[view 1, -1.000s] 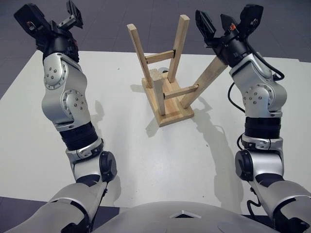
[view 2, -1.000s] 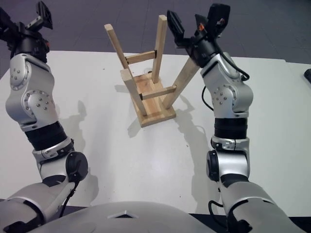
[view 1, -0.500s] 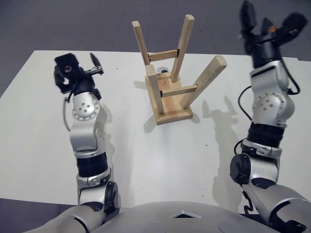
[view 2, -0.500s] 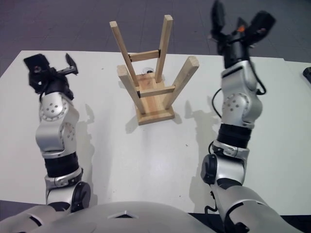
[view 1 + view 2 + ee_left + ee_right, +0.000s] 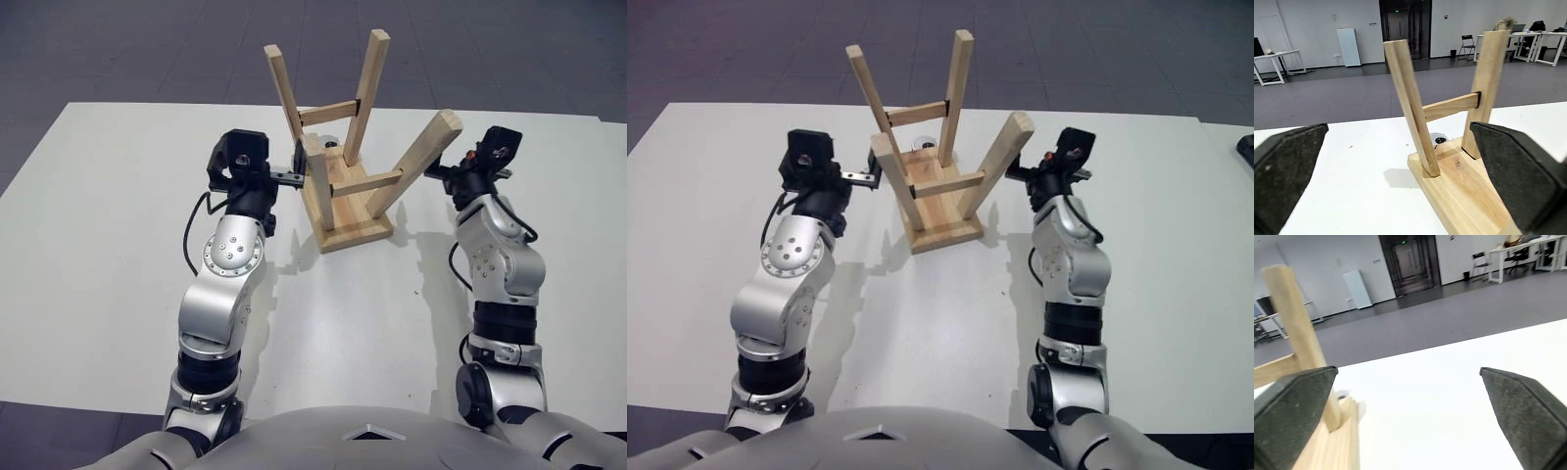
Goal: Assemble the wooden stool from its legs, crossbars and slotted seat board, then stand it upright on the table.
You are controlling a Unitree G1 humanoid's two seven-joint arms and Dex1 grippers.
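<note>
The wooden stool (image 5: 353, 211) lies upside down on the white table (image 5: 118, 245), seat board down and legs up. Crossbars (image 5: 326, 112) join the legs. The near right leg (image 5: 419, 157) leans outward. My left gripper (image 5: 292, 172) hovers low at the stool's left side, by the near left leg (image 5: 315, 186), open and holding nothing. The left wrist view has its pads (image 5: 1288, 171) wide apart with the stool (image 5: 1459, 186) ahead. My right gripper (image 5: 446, 176) sits just right of the leaning leg, open and empty. Its pads (image 5: 1293, 406) frame bare table.
A small round metal fitting (image 5: 1439, 139) is set in the table just behind the stool. Bare tabletop stretches in front of the stool and to both sides. The far table edge (image 5: 196, 104) runs close behind the stool, with dark floor beyond.
Both arms have come down from high raised poses to stool level. The left gripper swung right to the stool's left side; the right dropped beside the leaning leg. The stool stayed put.
</note>
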